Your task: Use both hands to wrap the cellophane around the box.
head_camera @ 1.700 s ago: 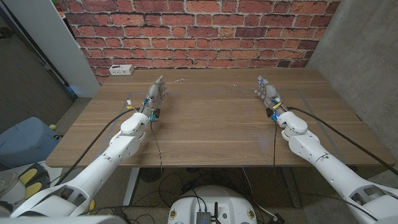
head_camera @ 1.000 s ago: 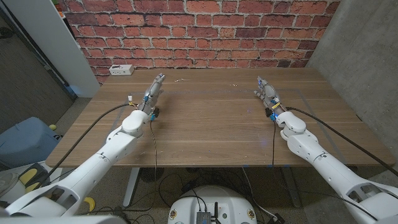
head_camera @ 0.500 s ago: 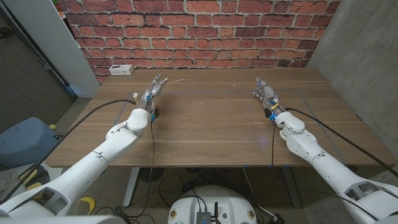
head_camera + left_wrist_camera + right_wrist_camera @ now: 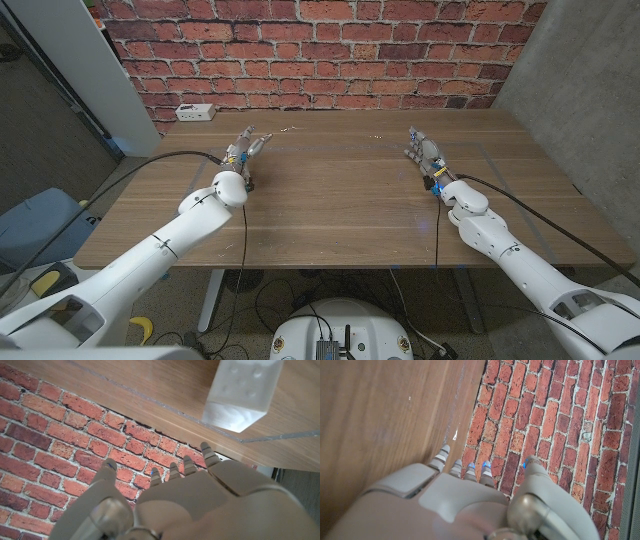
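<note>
- While both hands hovered apart above the wooden table [image 4: 330, 200], the left hand [image 4: 245, 148] held nothing, fingers spread, near the white power strip [image 4: 195, 112];
- right hand [image 4: 422, 150] likewise spread, holding nothing.

White box [image 4: 243, 394] at the table's far corner.

From my seat, the left hand [image 4: 243, 152] sits over the far left part of the table [image 4: 340, 190], and the right hand [image 4: 424, 152] over the far right, well apart. A power strip [image 4: 195, 112] lies at the table's far left corner, beyond the left hand. The brick wall [image 4: 320, 50] stands behind the table.
</note>
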You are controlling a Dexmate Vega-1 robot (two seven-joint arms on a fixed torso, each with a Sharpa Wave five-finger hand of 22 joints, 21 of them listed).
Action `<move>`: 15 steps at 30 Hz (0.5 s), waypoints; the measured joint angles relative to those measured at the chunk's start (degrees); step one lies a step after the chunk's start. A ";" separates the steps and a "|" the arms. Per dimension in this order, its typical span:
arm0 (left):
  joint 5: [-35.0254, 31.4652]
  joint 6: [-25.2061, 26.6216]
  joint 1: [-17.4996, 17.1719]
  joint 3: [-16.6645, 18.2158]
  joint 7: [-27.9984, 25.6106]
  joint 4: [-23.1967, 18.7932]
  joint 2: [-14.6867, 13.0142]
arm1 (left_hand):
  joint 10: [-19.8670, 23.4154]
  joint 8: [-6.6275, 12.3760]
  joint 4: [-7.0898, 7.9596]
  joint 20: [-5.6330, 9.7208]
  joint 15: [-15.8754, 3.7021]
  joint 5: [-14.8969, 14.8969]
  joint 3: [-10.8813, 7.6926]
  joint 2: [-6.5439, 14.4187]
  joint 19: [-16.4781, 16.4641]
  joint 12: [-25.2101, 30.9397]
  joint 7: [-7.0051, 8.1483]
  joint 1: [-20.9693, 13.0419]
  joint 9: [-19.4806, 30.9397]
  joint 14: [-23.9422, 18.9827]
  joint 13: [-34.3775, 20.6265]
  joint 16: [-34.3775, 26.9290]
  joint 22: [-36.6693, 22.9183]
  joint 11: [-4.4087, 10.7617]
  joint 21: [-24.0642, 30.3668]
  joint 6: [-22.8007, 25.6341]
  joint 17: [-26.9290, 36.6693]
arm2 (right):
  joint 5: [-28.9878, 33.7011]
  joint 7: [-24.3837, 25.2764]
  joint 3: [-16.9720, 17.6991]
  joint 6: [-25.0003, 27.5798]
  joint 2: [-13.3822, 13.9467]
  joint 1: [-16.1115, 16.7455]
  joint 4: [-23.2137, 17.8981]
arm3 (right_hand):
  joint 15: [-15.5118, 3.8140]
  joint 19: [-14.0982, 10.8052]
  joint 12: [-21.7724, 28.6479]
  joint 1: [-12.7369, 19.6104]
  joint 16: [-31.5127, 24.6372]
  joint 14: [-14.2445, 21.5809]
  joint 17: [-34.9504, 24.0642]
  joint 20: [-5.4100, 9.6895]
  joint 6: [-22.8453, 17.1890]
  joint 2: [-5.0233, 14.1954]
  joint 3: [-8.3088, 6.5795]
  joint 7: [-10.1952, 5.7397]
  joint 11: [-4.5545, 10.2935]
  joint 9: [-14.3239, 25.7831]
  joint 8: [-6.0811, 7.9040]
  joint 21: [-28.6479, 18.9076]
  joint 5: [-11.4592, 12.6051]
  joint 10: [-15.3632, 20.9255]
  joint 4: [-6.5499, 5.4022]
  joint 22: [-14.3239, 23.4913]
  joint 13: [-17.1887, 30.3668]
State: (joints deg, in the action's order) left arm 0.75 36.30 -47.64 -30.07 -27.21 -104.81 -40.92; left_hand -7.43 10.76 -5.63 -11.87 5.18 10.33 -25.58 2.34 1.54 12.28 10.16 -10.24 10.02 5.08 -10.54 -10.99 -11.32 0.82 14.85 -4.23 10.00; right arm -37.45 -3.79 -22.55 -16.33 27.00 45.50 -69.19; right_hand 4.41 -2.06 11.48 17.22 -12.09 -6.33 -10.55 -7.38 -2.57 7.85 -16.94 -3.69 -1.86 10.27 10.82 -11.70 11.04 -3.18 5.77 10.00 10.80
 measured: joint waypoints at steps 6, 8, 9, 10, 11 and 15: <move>-1.80 10.00 2.61 -2.84 1.88 -2.06 -0.85 | 0.42 0.00 -1.56 -0.08 -1.38 0.00 0.12 -1.43 -2.58 0.00 0.82 -1.43 0.00 -1.90 0.00 -0.13 0.00 0.42 0.71 -0.01 0.00 | 0.00 -0.27 -0.15 -0.15 -0.30 -0.31 0.64 | 0.29 0.00 0.00 0.00 0.00 0.30 0.00 0.00 0.00 0.00 0.00 0.00 0.00 0.00 0.00 0.00 0.00 0.00 0.00 0.00 0.00; -2.06 12.31 3.39 -3.66 2.55 -2.54 -1.10 | 0.74 0.00 -1.83 -0.08 -1.59 0.00 0.22 -1.57 -3.84 0.01 1.01 -1.57 0.00 -3.12 0.00 -0.33 0.00 0.74 1.12 -0.19 0.00 | 0.00 -0.34 -0.17 -0.19 -0.35 -0.38 0.82 | 0.29 0.00 0.00 0.00 0.00 0.30 0.00 0.00 0.00 0.00 0.00 0.00 0.00 0.00 0.00 0.00 0.00 0.00 0.00 0.00 0.00; -2.16 13.06 3.86 -4.12 2.76 -2.76 -1.27 | 0.83 0.00 -2.05 -0.03 -1.73 0.00 0.00 -1.93 -4.29 0.01 1.01 -1.96 -0.01 -3.39 0.00 -0.33 0.00 0.83 1.28 -0.19 0.00 | 0.00 -0.44 -0.20 -0.25 -0.40 -0.46 0.97 | 0.29 0.00 0.00 0.00 0.00 0.30 0.00 0.00 0.00 0.00 0.00 0.00 0.00 0.00 0.00 0.00 0.00 0.00 0.00 0.00 0.00; -2.40 15.11 4.47 -4.75 3.38 -3.04 -1.47 | 0.83 0.00 -2.05 -0.07 -1.93 0.00 0.00 -1.77 -4.47 0.01 1.01 -2.10 0.00 -3.59 0.00 -0.32 0.00 0.83 1.28 -0.19 0.00 | 0.00 -0.48 -0.23 -0.28 -0.46 -0.53 1.08 | 0.29 0.00 0.00 0.00 0.00 0.30 0.00 0.00 0.01 0.00 0.00 0.00 0.00 0.00 0.00 0.00 0.00 0.00 0.00 0.00 0.00; -2.52 16.06 4.90 -5.24 3.71 -3.19 -1.59 | 1.05 0.00 -2.05 -0.09 -2.01 0.00 0.00 -1.71 -4.81 0.01 1.01 -2.17 -0.01 -3.68 0.00 -0.33 0.00 1.05 1.28 -0.19 0.00 | 0.00 -0.55 -0.26 -0.31 -0.51 -0.59 1.21 | 0.29 -0.20 0.00 0.00 0.00 0.30 0.00 -0.20 0.00 0.00 0.00 0.00 0.00 0.00 0.00 0.00 0.00 0.00 0.00 0.00 0.00; -2.86 18.50 6.43 -6.58 4.54 -3.47 -1.88 | 1.76 0.00 -2.52 -0.10 -1.92 0.00 0.01 -2.01 -5.26 0.02 1.00 -2.47 -0.01 -4.20 0.00 -0.32 0.00 1.11 1.28 -0.19 0.00 | 0.00 -0.71 -0.30 -0.39 -0.62 -0.73 1.51 | 0.29 -0.31 0.00 0.00 0.00 0.30 0.01 -0.31 0.01 0.00 0.00 0.00 -0.20 0.00 0.00 0.00 0.00 0.21 0.00 0.00 -0.01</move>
State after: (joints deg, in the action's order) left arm -2.11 54.81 -41.22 -36.65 -22.67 -108.28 -42.80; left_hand -5.67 10.76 -8.15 -11.97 3.27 10.33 -25.57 0.34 -3.72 12.30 11.16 -12.70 10.01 0.89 -10.54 -11.31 -11.32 1.93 16.13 -4.43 9.99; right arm -37.45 -4.51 -22.85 -16.72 26.38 44.77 -67.68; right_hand 4.70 -2.37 11.48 17.22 -12.08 -6.03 -10.55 -7.69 -2.57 7.85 -16.94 -3.69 -2.06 10.27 10.82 -11.69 11.04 -2.97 5.77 10.00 10.80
